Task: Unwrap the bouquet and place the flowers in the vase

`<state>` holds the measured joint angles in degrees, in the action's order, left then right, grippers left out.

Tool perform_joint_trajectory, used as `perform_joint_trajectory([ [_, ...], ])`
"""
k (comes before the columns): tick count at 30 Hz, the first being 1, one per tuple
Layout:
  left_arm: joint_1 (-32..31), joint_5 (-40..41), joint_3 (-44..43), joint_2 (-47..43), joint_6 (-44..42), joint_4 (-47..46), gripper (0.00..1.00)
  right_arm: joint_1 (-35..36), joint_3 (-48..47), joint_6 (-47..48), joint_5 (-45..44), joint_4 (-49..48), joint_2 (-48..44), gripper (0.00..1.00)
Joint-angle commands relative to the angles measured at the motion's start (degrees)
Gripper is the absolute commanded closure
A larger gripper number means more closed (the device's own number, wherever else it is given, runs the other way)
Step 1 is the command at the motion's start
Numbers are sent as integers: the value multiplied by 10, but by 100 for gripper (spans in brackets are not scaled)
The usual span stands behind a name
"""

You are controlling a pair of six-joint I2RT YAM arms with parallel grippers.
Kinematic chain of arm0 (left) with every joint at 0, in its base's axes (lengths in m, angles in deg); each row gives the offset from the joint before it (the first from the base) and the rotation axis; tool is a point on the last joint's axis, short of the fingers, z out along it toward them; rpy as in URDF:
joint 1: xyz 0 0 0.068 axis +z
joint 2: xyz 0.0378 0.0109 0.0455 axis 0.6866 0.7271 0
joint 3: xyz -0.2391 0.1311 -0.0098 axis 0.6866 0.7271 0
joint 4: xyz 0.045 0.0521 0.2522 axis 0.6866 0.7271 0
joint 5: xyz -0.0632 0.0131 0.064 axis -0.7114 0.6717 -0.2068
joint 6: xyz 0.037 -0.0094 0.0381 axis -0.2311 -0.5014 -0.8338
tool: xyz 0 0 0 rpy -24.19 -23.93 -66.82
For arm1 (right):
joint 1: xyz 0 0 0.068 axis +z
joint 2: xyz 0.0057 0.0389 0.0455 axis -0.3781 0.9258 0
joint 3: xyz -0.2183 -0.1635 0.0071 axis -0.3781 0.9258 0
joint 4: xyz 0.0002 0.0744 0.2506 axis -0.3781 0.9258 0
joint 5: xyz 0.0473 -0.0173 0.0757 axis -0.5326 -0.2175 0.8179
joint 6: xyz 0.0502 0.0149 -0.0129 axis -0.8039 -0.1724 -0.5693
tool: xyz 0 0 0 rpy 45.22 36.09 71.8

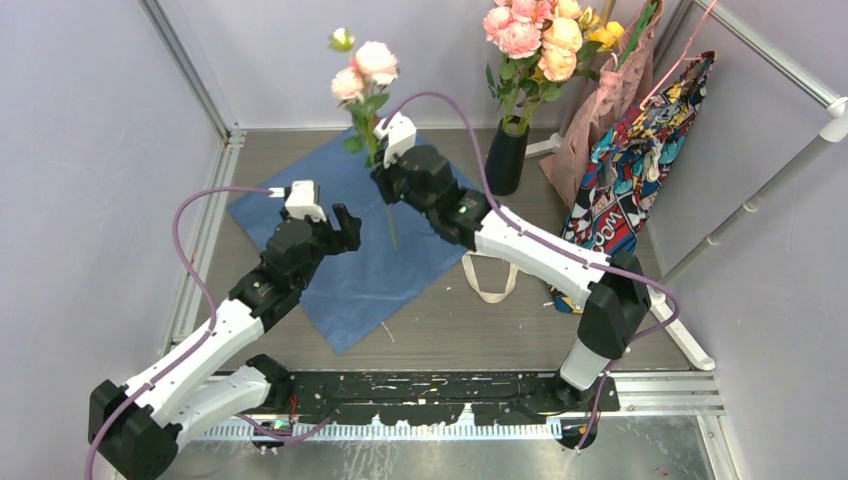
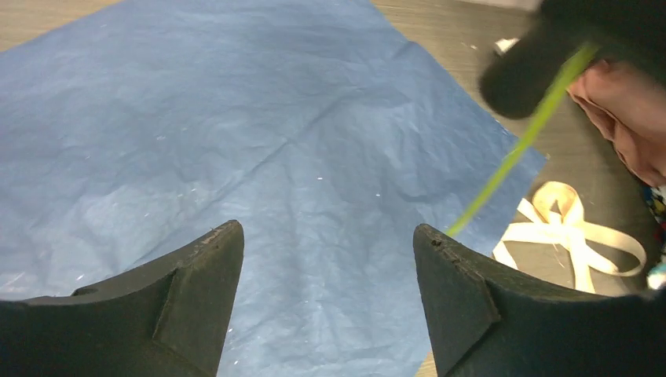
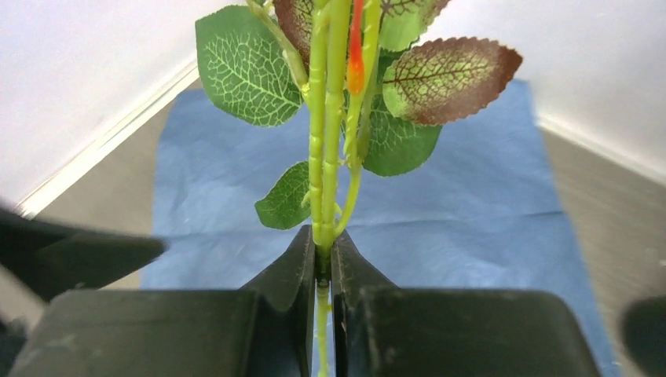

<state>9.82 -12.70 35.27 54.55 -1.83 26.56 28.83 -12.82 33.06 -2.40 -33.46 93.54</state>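
My left pincer (image 1: 343, 228) hovers high over the paper (image 1: 350, 250), jaws wide apart, nothing between them. From its own camera I see only creased blue sheet between my two fingers (image 2: 200, 275), speckled with pale crumbs. At the right of that view are one green stem (image 2: 518, 149) slanting up and the ribbon (image 2: 565, 228), a detail the right wrist view doesn't give.

Centre now: my right pincer (image 1: 380, 180) is clamped on the flowers (image 1: 365, 70), holding them upright in the air above the paper. The top view alone shows the blooms, two pale pink roses and a small bud. The right wrist close-up gives what it can't: several thin stems pinched together between my closed jaws, veined green leaves, some brownish.

The cream ribbon lies loose on the grey wood-grain table (image 1: 500, 330), just off the paper's right edge. Pale walls (image 1: 90, 150) all round, metal rails in the corners.

Further right, the black vase (image 1: 506, 160) stands upright near the paper's far corner, already holding pink, peach and yellow blooms. Bags (image 1: 640, 150) lean against the right wall.
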Motion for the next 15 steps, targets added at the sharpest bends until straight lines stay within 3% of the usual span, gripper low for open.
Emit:
perform_joint_trajectory([
  [1, 7, 92, 29, -33, -5, 6, 18, -70, -91, 50, -42, 7, -3, 99],
  [7, 8, 126, 59, -43, -15, 24, 16, -166, -183, 107, -41, 50, 24, 99],
  [15, 7, 112, 57, -3, -19, 0, 16, -288, -291, 123, -22, 62, 59, 99],
])
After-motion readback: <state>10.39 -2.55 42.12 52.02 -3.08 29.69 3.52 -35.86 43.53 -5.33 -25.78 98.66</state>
